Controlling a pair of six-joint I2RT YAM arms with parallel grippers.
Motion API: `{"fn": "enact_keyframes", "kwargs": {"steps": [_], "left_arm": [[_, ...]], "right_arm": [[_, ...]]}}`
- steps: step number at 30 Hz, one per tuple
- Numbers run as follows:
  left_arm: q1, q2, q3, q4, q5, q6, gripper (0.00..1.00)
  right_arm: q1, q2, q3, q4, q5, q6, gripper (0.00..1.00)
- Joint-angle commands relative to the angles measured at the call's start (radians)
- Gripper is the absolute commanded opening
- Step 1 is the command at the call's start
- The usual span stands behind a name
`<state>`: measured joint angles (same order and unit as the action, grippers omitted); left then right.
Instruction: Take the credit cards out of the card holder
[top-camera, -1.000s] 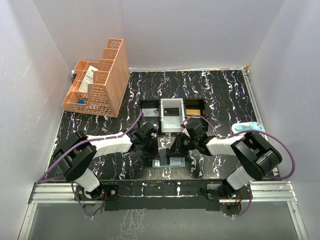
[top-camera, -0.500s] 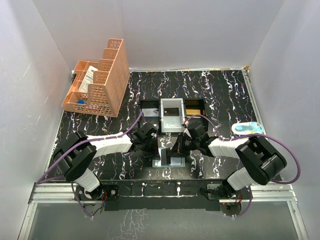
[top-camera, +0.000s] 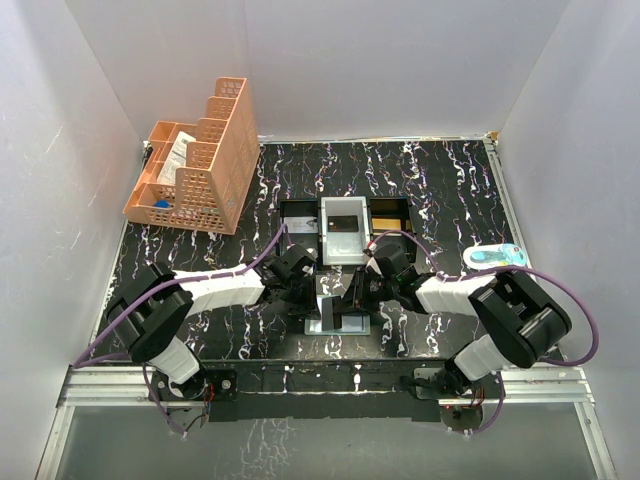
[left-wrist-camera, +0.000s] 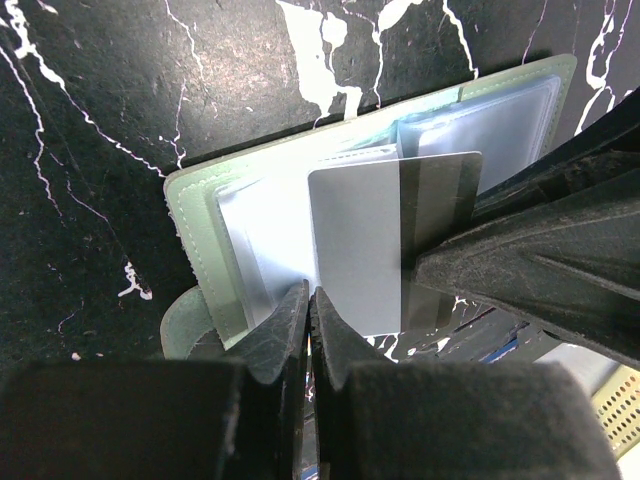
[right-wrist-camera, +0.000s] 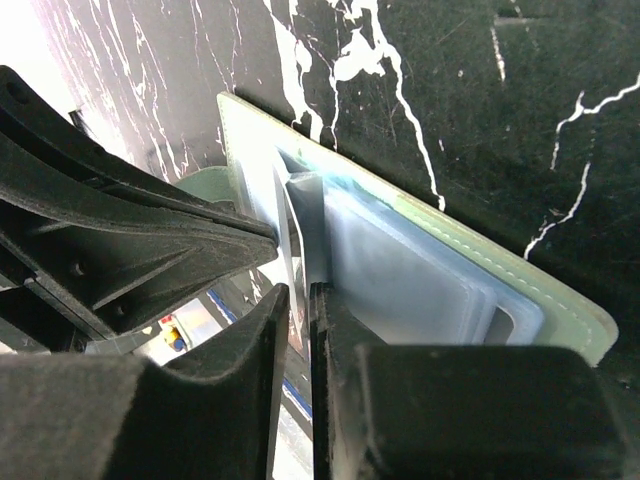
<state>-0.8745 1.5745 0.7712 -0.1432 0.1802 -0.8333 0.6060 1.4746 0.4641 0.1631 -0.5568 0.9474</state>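
The card holder (top-camera: 325, 324) lies open on the table between both arms. In the left wrist view its grey-green rim and pale blue inside (left-wrist-camera: 250, 225) show, with a white credit card (left-wrist-camera: 365, 245) with a dark stripe standing up out of a pocket. My left gripper (left-wrist-camera: 310, 298) is shut on the holder's near edge. My right gripper (right-wrist-camera: 298, 295) is shut on the card, which shows edge-on (right-wrist-camera: 297, 225) above the holder (right-wrist-camera: 440, 290). Its fingers (left-wrist-camera: 520, 255) reach in from the right. In the top view the grippers sit at the holder's left (top-camera: 303, 290) and right (top-camera: 362, 292).
A black-and-white three-compartment tray (top-camera: 325, 245) stands just behind the holder. An orange lattice organiser (top-camera: 200, 160) is at the back left. A light-blue object (top-camera: 495, 256) lies at the right edge. White walls close in on three sides.
The right arm's elbow has shifted slightly. Both grippers stay at the open holder; little else differs.
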Motion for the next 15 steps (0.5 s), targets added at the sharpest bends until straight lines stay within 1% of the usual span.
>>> {"fn": "enact_keyframes", "kwargs": {"steps": [1,2,3,5,8,12,15], "left_arm": [[-0.003,-0.003,-0.006,-0.065,-0.039,0.017,0.0],[-0.004,-0.005,-0.008,-0.062,-0.041,0.015,0.0],[-0.004,-0.007,-0.012,-0.058,-0.045,0.012,0.0],[-0.003,-0.014,-0.016,-0.058,-0.052,0.012,0.0],[-0.004,-0.026,-0.01,-0.084,-0.082,0.018,0.0],[-0.003,-0.051,-0.006,-0.112,-0.109,0.027,0.0],[-0.004,-0.085,0.001,-0.124,-0.118,0.04,0.11]], "right_arm": [[0.001,0.01,0.001,0.069,-0.028,0.011,0.07],[0.001,0.01,0.002,0.068,-0.032,0.009,0.02],[0.001,0.006,0.006,0.061,-0.033,0.005,0.0],[0.001,-0.024,0.017,0.013,-0.013,-0.022,0.0],[-0.02,-0.096,0.059,-0.155,0.056,-0.114,0.0],[-0.081,-0.17,0.059,-0.241,0.017,-0.192,0.0],[-0.105,-0.183,0.093,-0.334,-0.037,-0.255,0.0]]}}
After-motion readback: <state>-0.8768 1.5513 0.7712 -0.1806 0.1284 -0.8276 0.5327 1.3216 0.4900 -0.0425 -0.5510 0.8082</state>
